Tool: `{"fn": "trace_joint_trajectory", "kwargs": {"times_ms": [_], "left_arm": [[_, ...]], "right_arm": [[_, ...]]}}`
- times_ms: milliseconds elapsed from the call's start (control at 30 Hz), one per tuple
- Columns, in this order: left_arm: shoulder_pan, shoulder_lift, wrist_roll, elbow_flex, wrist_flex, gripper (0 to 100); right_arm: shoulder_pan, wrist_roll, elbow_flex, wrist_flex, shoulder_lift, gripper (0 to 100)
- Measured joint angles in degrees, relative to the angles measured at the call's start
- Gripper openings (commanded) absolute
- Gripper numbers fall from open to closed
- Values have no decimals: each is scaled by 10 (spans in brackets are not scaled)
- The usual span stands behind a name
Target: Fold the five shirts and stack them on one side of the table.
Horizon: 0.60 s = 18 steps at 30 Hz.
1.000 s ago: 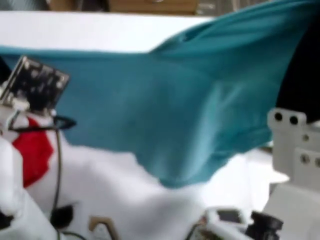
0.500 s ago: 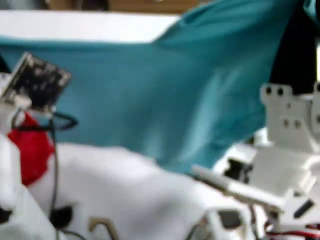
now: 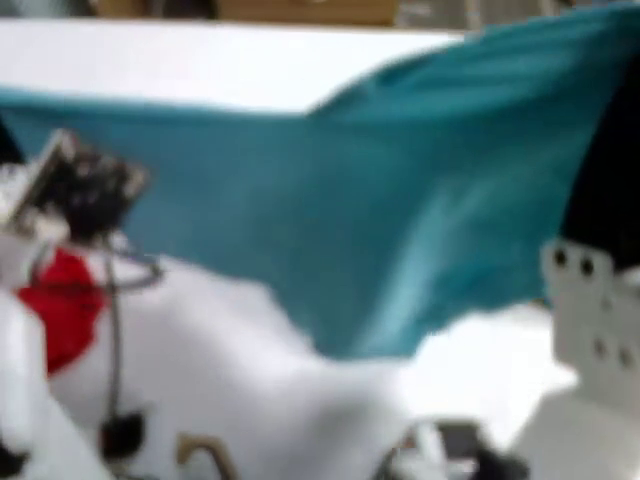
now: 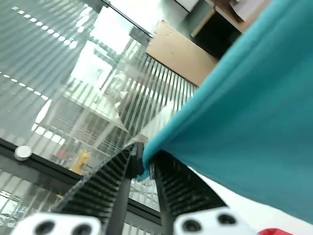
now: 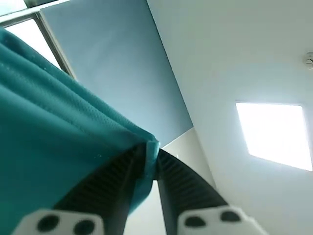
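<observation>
Teal shirt (image 3: 330,220): 1 | jaws pinching it: 2 | red cloth (image 3: 65,310): 1

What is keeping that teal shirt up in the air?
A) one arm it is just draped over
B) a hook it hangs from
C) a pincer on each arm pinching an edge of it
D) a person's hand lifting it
C: the left pincer and the right pincer are each shut on an edge of the teal shirt, which stretches between them.
</observation>
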Motion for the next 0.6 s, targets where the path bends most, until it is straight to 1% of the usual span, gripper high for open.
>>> {"fn": "trace_joint_trajectory", "kwargs": {"times_ms": [133,367,433,600], "left_arm": [[0,-27,0,0,4,21],[0,-41,0,0,17,21],[0,-41,0,19,13,21],[0,4,-2,99,-71,21]], "right_arm": [[-25,0,-1,25,-33,20],[-29,0,-5,27,-43,20],[-40,0,3,27,-43,20],[-42,0,44,26,-8,20]]}}
